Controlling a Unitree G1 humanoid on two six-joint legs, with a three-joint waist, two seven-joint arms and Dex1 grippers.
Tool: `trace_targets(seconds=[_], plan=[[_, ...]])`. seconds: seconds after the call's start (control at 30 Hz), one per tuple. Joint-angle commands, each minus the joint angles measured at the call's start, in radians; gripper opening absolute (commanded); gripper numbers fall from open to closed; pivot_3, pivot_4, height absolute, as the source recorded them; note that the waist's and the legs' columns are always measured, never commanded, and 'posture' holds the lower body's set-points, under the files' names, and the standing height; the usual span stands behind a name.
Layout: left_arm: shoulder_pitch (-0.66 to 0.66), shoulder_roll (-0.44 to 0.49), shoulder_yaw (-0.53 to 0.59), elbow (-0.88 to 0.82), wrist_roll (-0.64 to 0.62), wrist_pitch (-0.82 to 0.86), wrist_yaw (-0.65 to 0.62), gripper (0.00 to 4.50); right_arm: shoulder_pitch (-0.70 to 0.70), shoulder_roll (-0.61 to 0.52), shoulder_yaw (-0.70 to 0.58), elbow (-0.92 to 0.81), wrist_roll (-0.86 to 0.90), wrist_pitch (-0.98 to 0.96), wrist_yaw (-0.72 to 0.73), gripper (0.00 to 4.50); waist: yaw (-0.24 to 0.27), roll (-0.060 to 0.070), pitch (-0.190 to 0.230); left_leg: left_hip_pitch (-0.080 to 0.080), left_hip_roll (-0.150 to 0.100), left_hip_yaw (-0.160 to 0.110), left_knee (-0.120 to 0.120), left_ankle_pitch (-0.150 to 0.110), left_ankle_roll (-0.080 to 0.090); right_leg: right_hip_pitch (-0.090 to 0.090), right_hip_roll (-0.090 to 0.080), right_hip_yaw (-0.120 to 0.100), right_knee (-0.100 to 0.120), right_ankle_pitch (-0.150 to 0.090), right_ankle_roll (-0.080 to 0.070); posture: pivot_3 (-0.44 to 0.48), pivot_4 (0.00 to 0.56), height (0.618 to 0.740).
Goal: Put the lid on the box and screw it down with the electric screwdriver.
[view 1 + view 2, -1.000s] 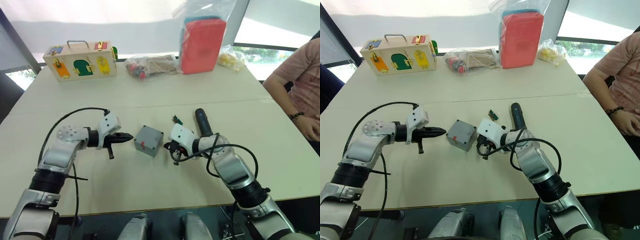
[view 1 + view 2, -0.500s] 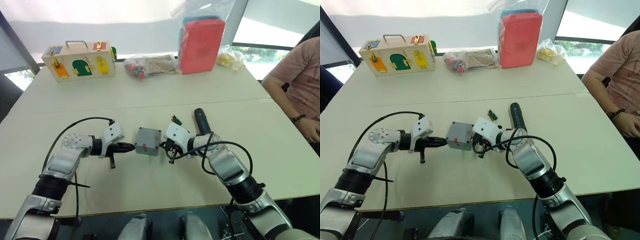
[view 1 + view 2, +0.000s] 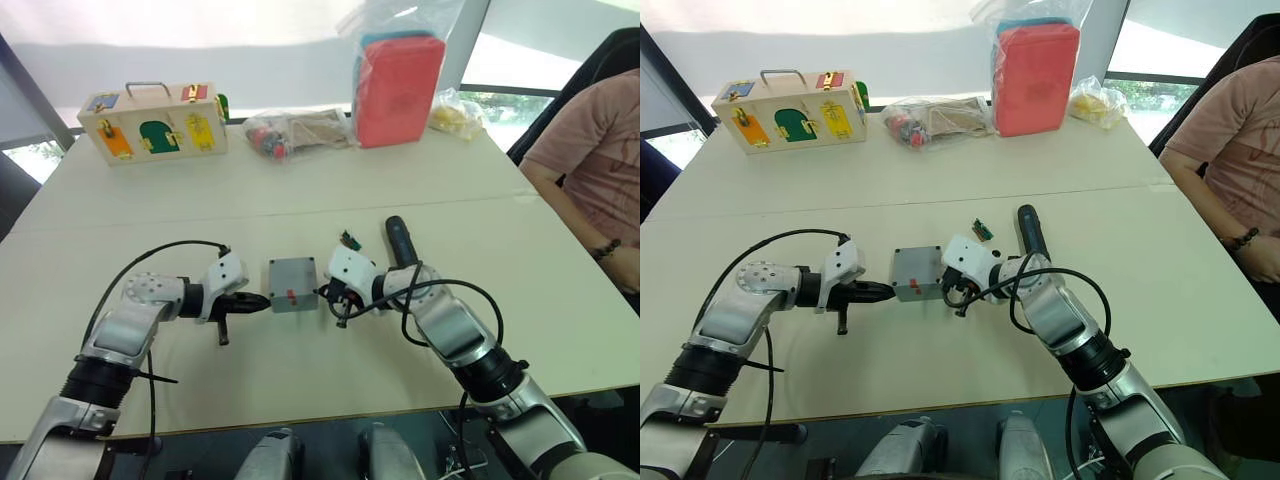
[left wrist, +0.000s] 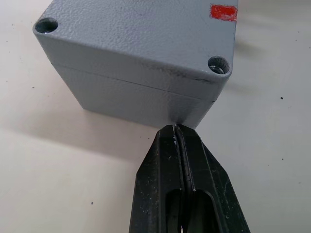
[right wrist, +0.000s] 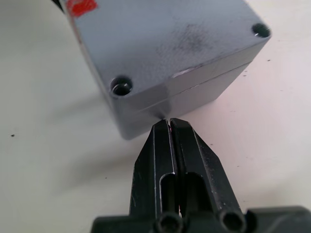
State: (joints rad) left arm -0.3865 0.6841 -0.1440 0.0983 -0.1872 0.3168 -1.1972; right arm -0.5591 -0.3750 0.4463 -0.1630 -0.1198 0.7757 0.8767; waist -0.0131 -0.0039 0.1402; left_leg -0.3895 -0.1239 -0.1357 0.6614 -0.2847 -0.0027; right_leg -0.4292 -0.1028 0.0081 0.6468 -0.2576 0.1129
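Pale tabletop (image 3: 200, 200) lies before you, with the box (image 3: 292, 283) at its middle and the lid (image 4: 141, 36) seated on top. Your left gripper (image 4: 177, 128) and right gripper (image 5: 168, 122) press closed fingertips against opposite sides of the box. Your electric screwdriver (image 3: 401, 240) lies just beyond the right gripper.

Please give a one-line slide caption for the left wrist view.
Left gripper, fingers shut, tip against a corner of the lidded box.

Along the bench's (image 3: 120, 200) far edge I see a wooden latch box (image 3: 152, 122), bagged parts (image 3: 296, 130), a red case (image 3: 400, 88); a person (image 3: 590, 175) sits at its right edge.
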Motion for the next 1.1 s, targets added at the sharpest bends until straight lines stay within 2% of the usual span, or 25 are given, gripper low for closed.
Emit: trace_targets(seconds=[0.03, 0.33, 0.43, 0.67, 0.73, 0.87, 1.1], plan=[[-0.005, 0.043, 0.043, -0.056, -0.031, 0.002, -0.016, 0.00, -0.017, -0.030, -0.006, -0.070, 0.028, -0.014, 0.021, 0.02, 0.000, 0.000, 0.000, 0.000, 0.000, 0.000, 0.000, 0.000, 0.000, 0.000, 0.000, 0.000, 0.000, 0.000, 0.000, 0.000, 0.150, 0.740], [0.022, 0.158, 0.200, -0.285, -0.242, 0.201, -0.042, 0.00, -0.025, -0.139, -0.190, -0.283, 0.189, 0.106, 0.068, 0.02, 0.001, 0.001, 0.005, -0.002, 0.000, 0.000, 0.000, -0.001, 0.002, -0.001, 0.000, 0.000, -0.001, 0.000, 0.000, 0.000, 0.150, 0.740], [0.015, 0.178, 0.243, -0.367, -0.318, 0.275, -0.031, 0.00, 0.001, -0.184, -0.253, -0.338, 0.230, 0.141, 0.058, 0.80, 0.004, 0.000, 0.006, -0.002, 0.000, 0.000, 0.000, -0.003, 0.006, -0.001, 0.000, 0.000, -0.001, 0.000, 0.000, 0.000, 0.150, 0.740], [0.001, 0.198, 0.267, -0.449, -0.386, 0.330, 0.007, 0.00, 0.105, -0.211, -0.369, -0.386, 0.302, 0.256, -0.033, 3.65, 0.003, 0.000, 0.007, -0.002, 0.001, 0.000, 0.000, -0.003, 0.006, -0.001, -0.001, 0.000, -0.001, 0.000, 0.000, 0.000, 0.150, 0.740], [0.003, 0.198, 0.263, -0.453, -0.388, 0.329, 0.017, 0.00, 0.132, -0.205, -0.380, -0.381, 0.312, 0.268, -0.065, 4.23, 0.004, 0.001, 0.008, -0.002, 0.001, 0.000, 0.000, -0.003, 0.006, -0.001, -0.001, 0.000, -0.001, 0.000, 0.000, 0.000, 0.150, 0.740], [0.020, 0.198, 0.245, -0.438, -0.361, 0.301, 0.027, 0.00, 0.171, -0.154, -0.396, -0.316, 0.317, 0.267, -0.152, 4.23, 0.003, 0.001, 0.008, -0.002, 0.001, 0.000, 0.000, -0.003, 0.006, -0.001, -0.002, 0.001, -0.001, 0.000, 0.000, 0.000, 0.150, 0.740], [0.013, 0.208, 0.240, -0.438, -0.368, 0.296, 0.021, 0.00, 0.185, -0.138, -0.376, -0.245, 0.322, 0.232, -0.206, 4.23, 0.003, 0.001, 0.010, -0.002, 0.001, 0.001, 0.000, -0.001, 0.001, -0.001, -0.002, 0.001, -0.001, 0.000, 0.000, 0.000, 0.150, 0.740]])
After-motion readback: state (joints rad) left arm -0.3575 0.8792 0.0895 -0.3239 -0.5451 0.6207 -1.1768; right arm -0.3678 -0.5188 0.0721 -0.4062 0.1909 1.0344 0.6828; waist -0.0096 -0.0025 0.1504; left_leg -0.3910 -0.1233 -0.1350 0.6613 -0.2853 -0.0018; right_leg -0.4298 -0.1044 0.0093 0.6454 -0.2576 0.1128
